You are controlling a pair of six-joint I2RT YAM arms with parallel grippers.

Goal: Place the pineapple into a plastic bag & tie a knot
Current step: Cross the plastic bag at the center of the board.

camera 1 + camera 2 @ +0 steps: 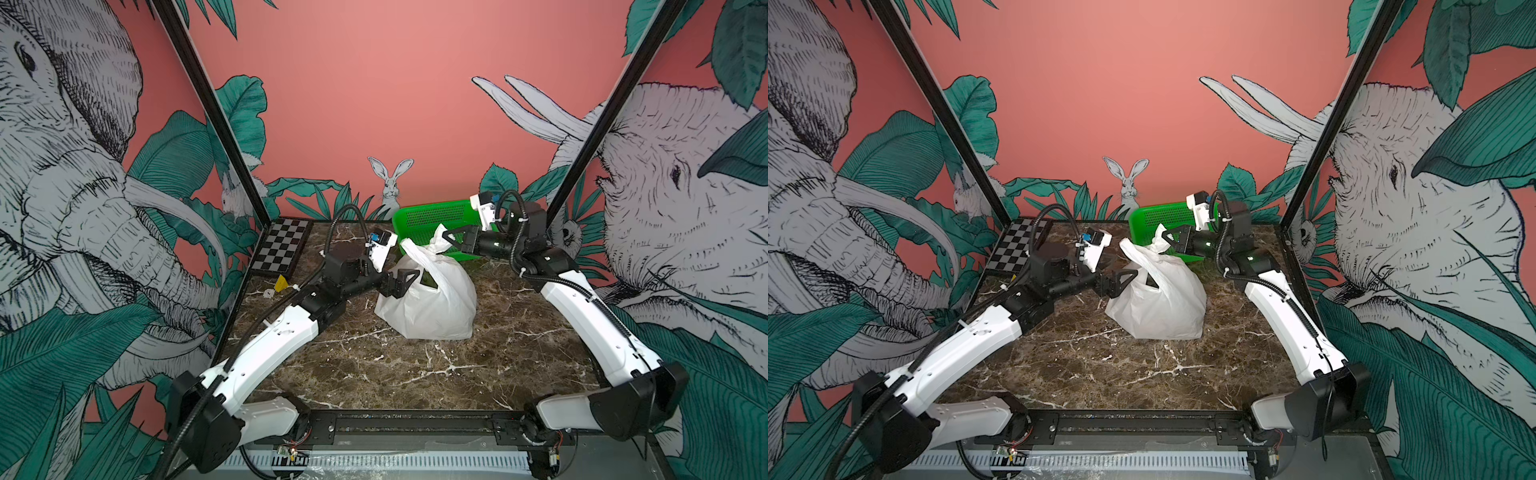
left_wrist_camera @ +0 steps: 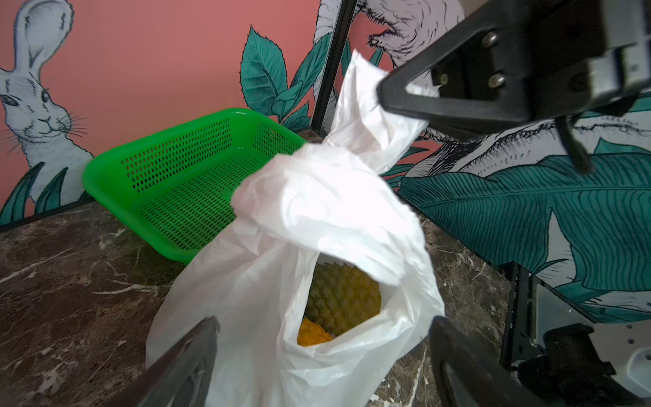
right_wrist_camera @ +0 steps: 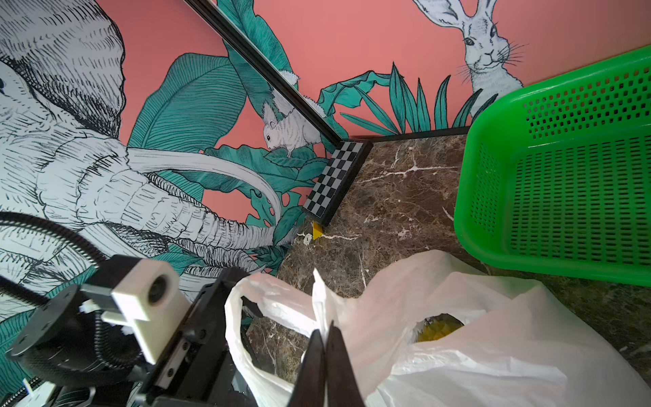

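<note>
White plastic bag [image 1: 432, 299]: right gripper [image 1: 445, 239] clamped on handle end [image 2: 366, 105]; left gripper [image 1: 405, 282] jaws wide, bag between them. Grab free loop [image 1: 417, 257], pull apart slowly.

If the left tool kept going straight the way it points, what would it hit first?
Most likely the plastic bag. The left tool, jaws open, points at the bag's side opening from close by. The pineapple sits just inside, though the depth to it is unclear.
</note>
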